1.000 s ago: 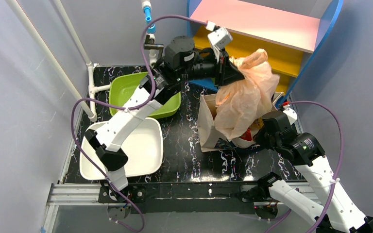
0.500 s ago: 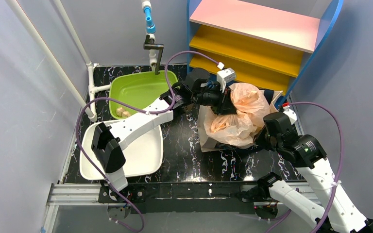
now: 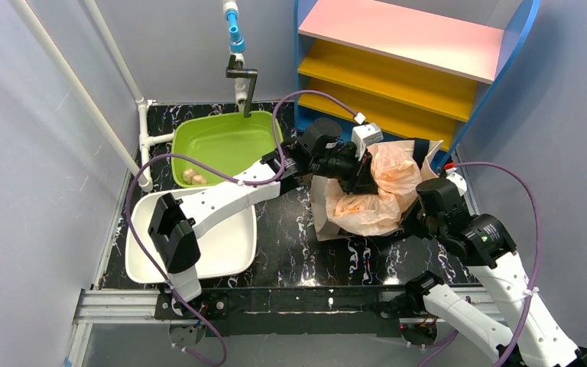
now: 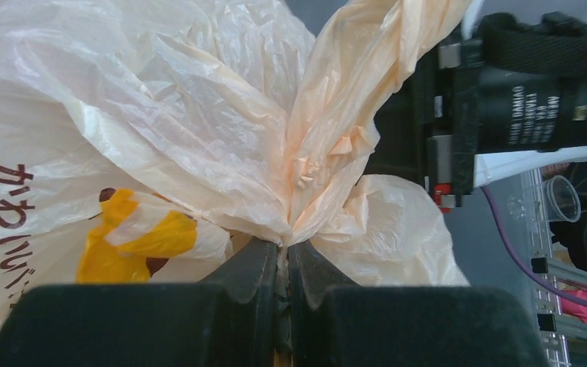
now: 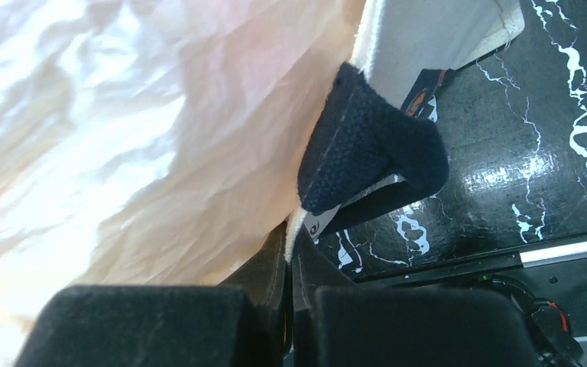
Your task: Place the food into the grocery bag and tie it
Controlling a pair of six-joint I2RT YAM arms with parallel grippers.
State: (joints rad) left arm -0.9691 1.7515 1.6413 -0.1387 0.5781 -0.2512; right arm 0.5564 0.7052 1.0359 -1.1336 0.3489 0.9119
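Note:
The grocery bag [image 3: 388, 183], thin beige plastic, sits slumped in the cream canvas tote [image 3: 322, 208] at the table's right. My left gripper [image 3: 367, 172] is shut on the bag's gathered top; in the left wrist view the jaws [image 4: 284, 256] pinch the twisted plastic [image 4: 199, 130], with a yellow print and dark lettering at the left. My right gripper [image 3: 416, 218] is shut on the tote's cream rim [image 5: 428, 38], beside its navy handle [image 5: 367, 145], with the bag [image 5: 122, 138] pressing against it. The food is hidden inside the bag.
A green basin [image 3: 229, 141] with small beige pieces [image 3: 192, 177] stands at the back left under a tap [image 3: 241, 76]. A white basin [image 3: 222, 237] lies in front of it. A blue shelf unit with yellow and pink boards [image 3: 397, 69] stands behind the tote.
My left gripper has come down from near the shelf with the bag's top in it. The bag, hanging stretched before, now lies crumpled in the tote. The right arm has barely moved.

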